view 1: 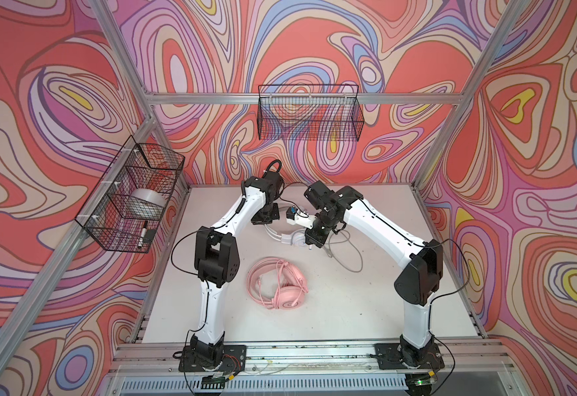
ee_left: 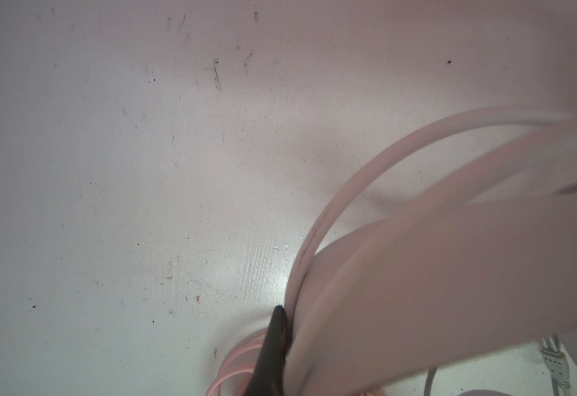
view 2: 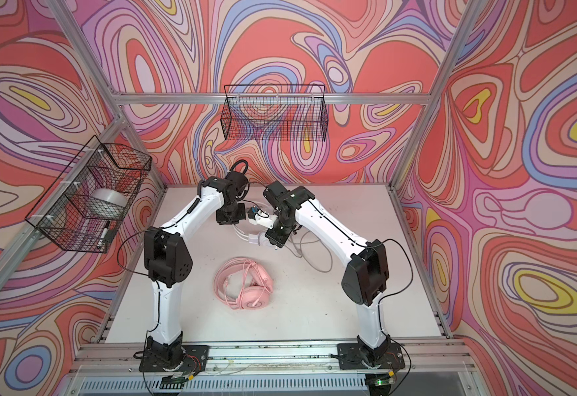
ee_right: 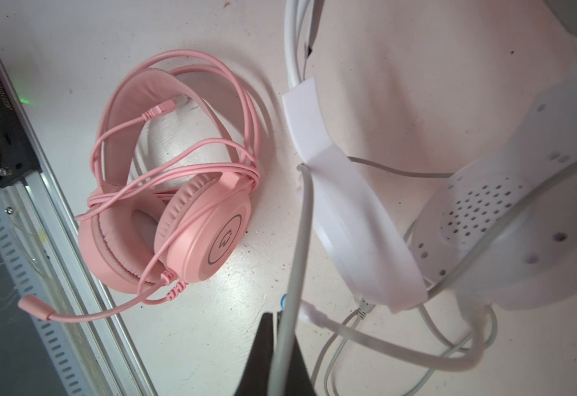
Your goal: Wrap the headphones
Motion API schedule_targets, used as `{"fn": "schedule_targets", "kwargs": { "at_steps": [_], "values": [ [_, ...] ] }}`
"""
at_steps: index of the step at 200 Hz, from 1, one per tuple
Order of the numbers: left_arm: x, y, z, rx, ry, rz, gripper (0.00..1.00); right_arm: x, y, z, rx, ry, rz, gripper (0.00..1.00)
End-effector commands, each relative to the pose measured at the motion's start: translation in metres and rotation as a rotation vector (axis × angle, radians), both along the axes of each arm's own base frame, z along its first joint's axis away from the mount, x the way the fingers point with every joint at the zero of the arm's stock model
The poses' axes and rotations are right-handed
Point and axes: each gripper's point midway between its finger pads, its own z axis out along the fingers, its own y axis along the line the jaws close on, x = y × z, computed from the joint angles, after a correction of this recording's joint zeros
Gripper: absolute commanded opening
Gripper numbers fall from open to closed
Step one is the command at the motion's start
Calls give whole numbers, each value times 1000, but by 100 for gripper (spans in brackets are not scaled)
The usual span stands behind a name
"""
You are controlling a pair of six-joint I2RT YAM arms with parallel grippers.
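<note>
The table is carrying one headset. The pink headset is lying near its middle, with its pink cable looping around the band and ear cups. The white headset is held up farther back, between the two grippers. The left gripper is clenching its headband. The right gripper is pinching the grey cable, which is trailing loose over the table on the right.

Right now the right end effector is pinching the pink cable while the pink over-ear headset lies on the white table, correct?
No. The right end effector is pinching the grey cable of the white over-ear headset, as the right wrist view shows; the pink over-ear headset lies on the white table.
</note>
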Motion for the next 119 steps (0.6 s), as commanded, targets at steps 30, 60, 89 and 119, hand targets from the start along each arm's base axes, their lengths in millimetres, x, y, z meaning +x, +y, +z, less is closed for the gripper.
{"fn": "schedule_targets", "kwargs": {
  "at_steps": [30,60,89,119],
  "values": [
    [-3,-10,9,-6,6,-102,0,32,-17,4,-90,-126,-33,0],
    [-5,-12,7,-11,18,-129,0,50,-26,7,-95,-176,-60,0],
    [-6,-17,8,-23,19,-156,0,68,-29,9,-102,-231,-72,0],
    [-6,-18,9,-20,21,-176,0,91,-32,9,-99,-276,-100,0]
  ]
}}
